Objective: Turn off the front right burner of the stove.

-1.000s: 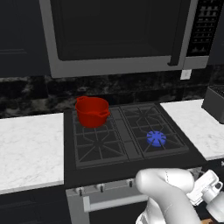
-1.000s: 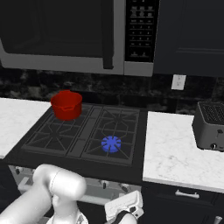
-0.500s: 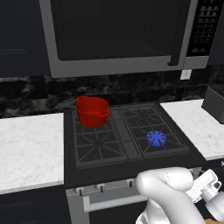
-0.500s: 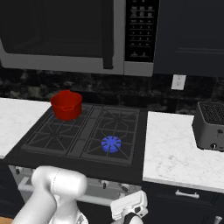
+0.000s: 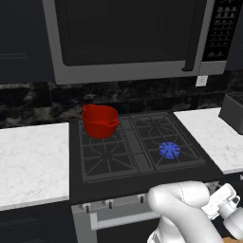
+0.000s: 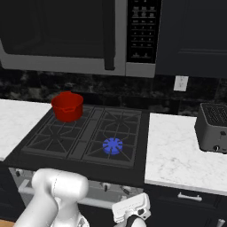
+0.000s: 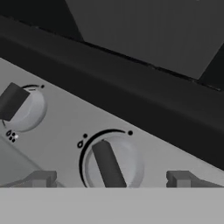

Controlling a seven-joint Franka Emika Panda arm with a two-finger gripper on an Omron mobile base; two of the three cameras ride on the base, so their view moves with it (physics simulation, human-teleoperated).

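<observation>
The black stove (image 5: 138, 151) (image 6: 85, 137) has a blue flame disc on its front right burner (image 5: 169, 150) (image 6: 113, 145). My white hand hangs low in front of the stove's silver front (image 5: 223, 205) (image 6: 131, 208). In the hand view my gripper (image 7: 111, 178) is open, and its grey fingertips (image 7: 43, 178) stand on either side of a silver knob (image 7: 110, 162) with a dark bar, without touching it. That bar tilts slightly off vertical. A second knob (image 7: 18, 107) sits further left on the panel.
A red pot (image 5: 99, 121) (image 6: 67, 106) stands on the back left grate. A large microwave (image 5: 128, 38) (image 6: 80, 31) hangs above the stove. A dark toaster (image 6: 215, 127) sits on the right white counter (image 6: 177, 155). Another white counter (image 5: 31, 159) lies left of the stove.
The hand has edged slightly sideways in front of the stove panel and then held about still. The blue flame is unchanged.
</observation>
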